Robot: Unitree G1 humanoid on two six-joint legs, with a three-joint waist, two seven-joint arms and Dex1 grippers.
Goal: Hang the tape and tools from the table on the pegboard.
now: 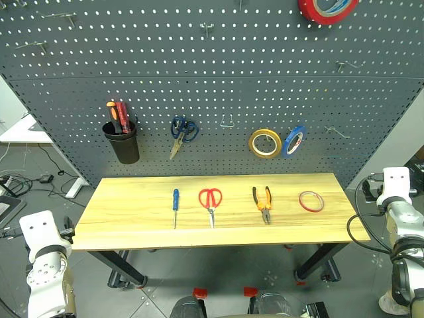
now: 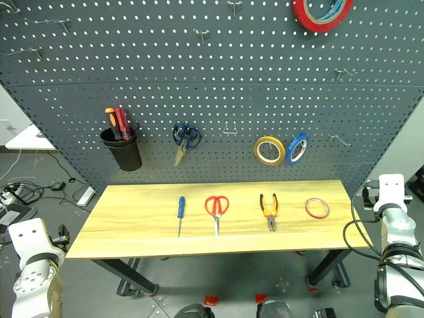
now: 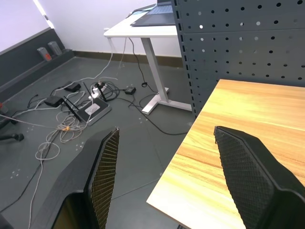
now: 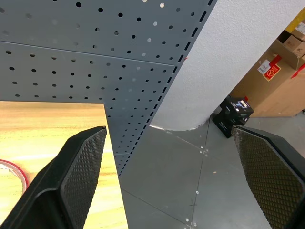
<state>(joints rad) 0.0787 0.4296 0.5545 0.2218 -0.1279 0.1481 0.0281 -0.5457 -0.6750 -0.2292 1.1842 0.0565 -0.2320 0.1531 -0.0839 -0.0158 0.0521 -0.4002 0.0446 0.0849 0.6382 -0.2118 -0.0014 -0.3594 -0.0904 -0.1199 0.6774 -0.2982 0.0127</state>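
Waiting with left gripper point(image 3: 164, 179) and right gripper point(image 4: 167, 176) both spread empty off the table point(image 1: 132, 228) ends, leaving screwdriver point(image 1: 175, 205), scissors point(image 1: 211, 201), pliers point(image 1: 263, 202), tape point(image 1: 311, 201) lying in a row below the pegboard point(image 1: 212, 79)

Black cup point(image 1: 124, 144) with screwdrivers point(image 1: 118, 117), yellow roll point(image 1: 265, 143) beside blue roll point(image 1: 293, 140) (touching, looks like), cardboard boxes point(image 4: 276, 81).

The left pincer point(image 3: 164, 179) hangs with its fingers point(image 3: 102, 176) spread over the worktop point(image 3: 248, 124) corner, pegboard point(image 3: 238, 43) behind, cables point(image 3: 71, 109) tangled on the floor beside a white desk point(image 3: 143, 31).
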